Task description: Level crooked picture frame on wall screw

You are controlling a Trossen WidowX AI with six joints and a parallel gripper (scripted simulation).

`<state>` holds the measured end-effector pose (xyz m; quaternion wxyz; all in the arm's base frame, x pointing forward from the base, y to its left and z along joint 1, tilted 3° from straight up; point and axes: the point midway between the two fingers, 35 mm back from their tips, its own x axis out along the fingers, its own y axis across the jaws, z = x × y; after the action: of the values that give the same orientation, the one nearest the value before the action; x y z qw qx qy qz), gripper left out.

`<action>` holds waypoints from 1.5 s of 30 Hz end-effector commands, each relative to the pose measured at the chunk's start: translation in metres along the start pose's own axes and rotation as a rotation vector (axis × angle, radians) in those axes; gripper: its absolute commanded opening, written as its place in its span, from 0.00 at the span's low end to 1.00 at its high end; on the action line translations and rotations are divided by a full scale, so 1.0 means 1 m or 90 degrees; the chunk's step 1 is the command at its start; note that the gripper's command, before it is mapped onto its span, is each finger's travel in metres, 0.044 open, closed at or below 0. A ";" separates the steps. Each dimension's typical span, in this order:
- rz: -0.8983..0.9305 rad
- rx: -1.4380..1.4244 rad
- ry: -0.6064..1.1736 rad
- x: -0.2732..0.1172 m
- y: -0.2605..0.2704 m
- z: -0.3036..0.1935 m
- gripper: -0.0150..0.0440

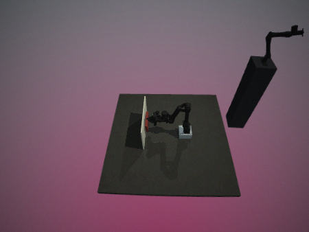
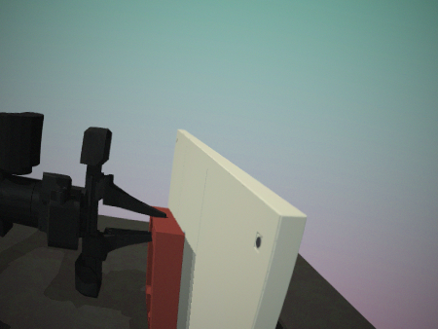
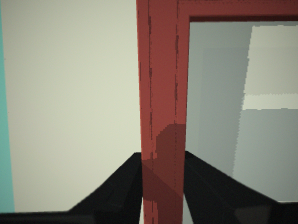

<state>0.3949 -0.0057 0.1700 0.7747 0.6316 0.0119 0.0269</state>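
Observation:
The red picture frame (image 1: 147, 126) (image 2: 167, 282) (image 3: 162, 75) hangs against the cream wall panel (image 1: 144, 104) (image 2: 229, 209) (image 3: 70, 75). My gripper (image 1: 147, 119) (image 2: 158, 226) (image 3: 160, 159) is shut on the frame's left side bar, one finger on each side of it in the wrist view. In that view the side bar stands nearly upright, with its top a little to the left, and the top bar looks about level. The frame's right side is out of the wrist view. The screw and the notched strip are hidden, and I cannot tell the exact tilt.
The wall panel stands upright on a dark square floor slab (image 1: 165, 185). A small dark hole (image 2: 258, 241) shows near the panel's edge. The arm's pale base block (image 1: 185, 136) is behind the gripper. A tall dark pillar (image 1: 250, 89) with another arm (image 1: 268, 44) stands at the right.

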 end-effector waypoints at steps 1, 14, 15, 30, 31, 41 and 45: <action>0.010 0.002 0.000 0.000 0.006 0.000 0.25; 0.010 0.002 0.000 0.000 0.010 0.000 0.25; 0.010 0.002 0.000 0.000 0.010 0.000 0.25; 0.010 0.002 0.000 0.000 0.009 0.000 0.25; 0.010 0.002 0.000 0.000 0.009 0.000 0.25; 0.010 0.002 0.000 0.000 0.009 0.000 0.25; 0.010 0.002 0.000 0.000 0.009 0.001 0.25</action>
<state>0.3946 -0.0045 0.1758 0.7748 0.6315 0.0111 0.0292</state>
